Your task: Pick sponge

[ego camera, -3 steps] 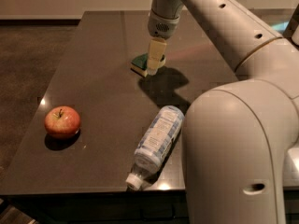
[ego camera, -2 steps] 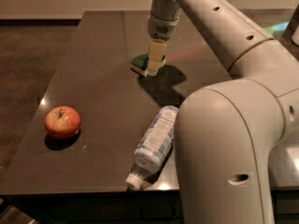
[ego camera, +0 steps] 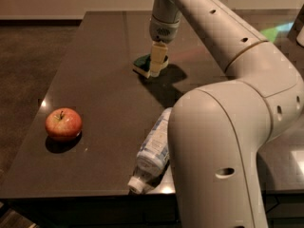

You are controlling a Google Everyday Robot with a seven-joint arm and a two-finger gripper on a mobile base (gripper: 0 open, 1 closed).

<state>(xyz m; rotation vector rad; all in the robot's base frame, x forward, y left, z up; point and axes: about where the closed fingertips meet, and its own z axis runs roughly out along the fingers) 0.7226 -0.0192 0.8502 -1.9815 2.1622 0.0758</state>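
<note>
The sponge (ego camera: 141,62), dark green on top with a pale yellow layer beneath, lies on the dark table (ego camera: 99,94) toward the back middle. My gripper (ego camera: 157,65) points straight down onto the sponge's right part and covers it; the sponge's left half shows. The gripper's tip is at table height, touching or right at the sponge. The arm reaches in from the right, and its large elbow fills the foreground.
A red apple (ego camera: 63,124) sits near the table's front left. A plastic water bottle (ego camera: 153,150) lies on its side near the front edge, partly hidden behind my arm's elbow (ego camera: 213,146). The table's front edge is close below the bottle.
The gripper stays at the sponge. The arm's elbow has shifted left in the foreground and now hides more of the bottle.
</note>
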